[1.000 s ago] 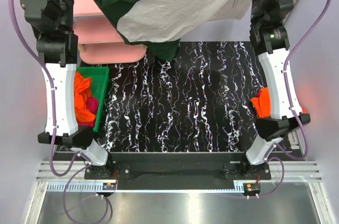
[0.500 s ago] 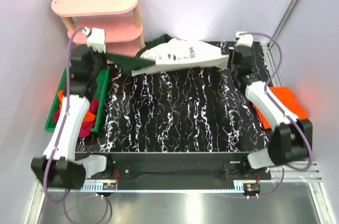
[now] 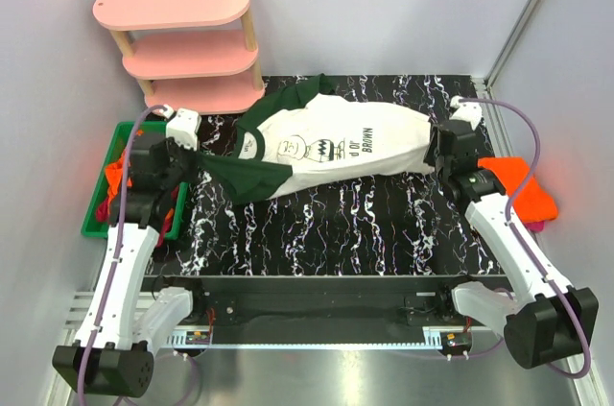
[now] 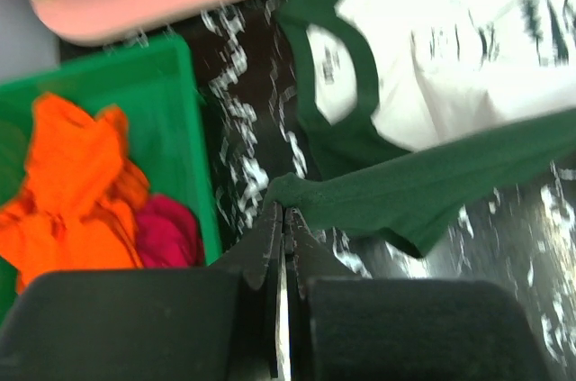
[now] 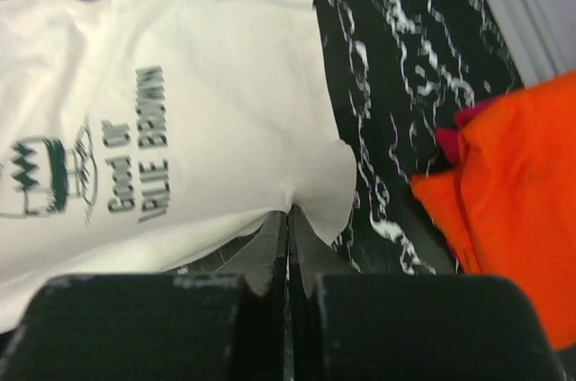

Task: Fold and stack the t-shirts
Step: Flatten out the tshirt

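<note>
A white t-shirt (image 3: pixel 336 147) with dark green sleeves and a cartoon-face print lies stretched across the far part of the black marbled table (image 3: pixel 336 224). My left gripper (image 3: pixel 189 158) is shut on the end of a green sleeve (image 4: pixel 405 187) at the left. My right gripper (image 3: pixel 434 152) is shut on the white hem (image 5: pixel 297 183) at the right. In the left wrist view the gripper (image 4: pixel 283 212) pinches the cloth; in the right wrist view the gripper (image 5: pixel 289 212) does the same. Folded orange and magenta t-shirts (image 3: pixel 523 187) lie at the table's right edge.
A green bin (image 3: pixel 123 132) at the left holds crumpled orange (image 4: pixel 76 183) and magenta (image 4: pixel 171 232) shirts. A pink three-tier shelf (image 3: pixel 177 41) stands at the back left. Pale walls close in the table on three sides.
Both arms have swung down and toward the near side, bringing the shirt from high in the air onto the table, print side up. Both grips have held.
</note>
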Motion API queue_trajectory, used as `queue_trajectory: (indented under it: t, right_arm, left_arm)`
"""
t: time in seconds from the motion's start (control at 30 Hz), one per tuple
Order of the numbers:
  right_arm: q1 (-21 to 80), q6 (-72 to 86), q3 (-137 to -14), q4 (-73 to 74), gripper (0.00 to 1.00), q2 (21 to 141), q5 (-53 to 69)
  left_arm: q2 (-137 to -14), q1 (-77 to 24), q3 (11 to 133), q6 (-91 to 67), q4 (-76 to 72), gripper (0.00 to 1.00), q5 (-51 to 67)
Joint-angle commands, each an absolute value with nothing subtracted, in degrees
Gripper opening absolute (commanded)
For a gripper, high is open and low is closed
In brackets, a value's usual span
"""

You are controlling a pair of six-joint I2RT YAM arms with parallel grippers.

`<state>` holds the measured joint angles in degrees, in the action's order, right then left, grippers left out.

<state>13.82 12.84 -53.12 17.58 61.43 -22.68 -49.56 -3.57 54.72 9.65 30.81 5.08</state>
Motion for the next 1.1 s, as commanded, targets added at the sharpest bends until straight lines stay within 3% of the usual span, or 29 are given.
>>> queue_trajectory:
  t: [0.0,0.47,1.07]
  right_arm:
    - [13.8,18.0,-50.6,25.9,0.0,59.6,-20.2]
    - [13.7,27.9,-48.2,39.4,0.0,56.9,-18.6]
    - [13.7,42.2,-56.1,59.2,0.0,62.1,-15.7]
  left_arm:
    - [-48.8,-3.4,54.7,10.2,36.1,0.0,7.9]
    - [-53.2,-3.4,53.9,16.2,47.2,0.0,13.9]
    - [-66.6,-3.5,60.3,23.5,60.6,0.0,21.0]
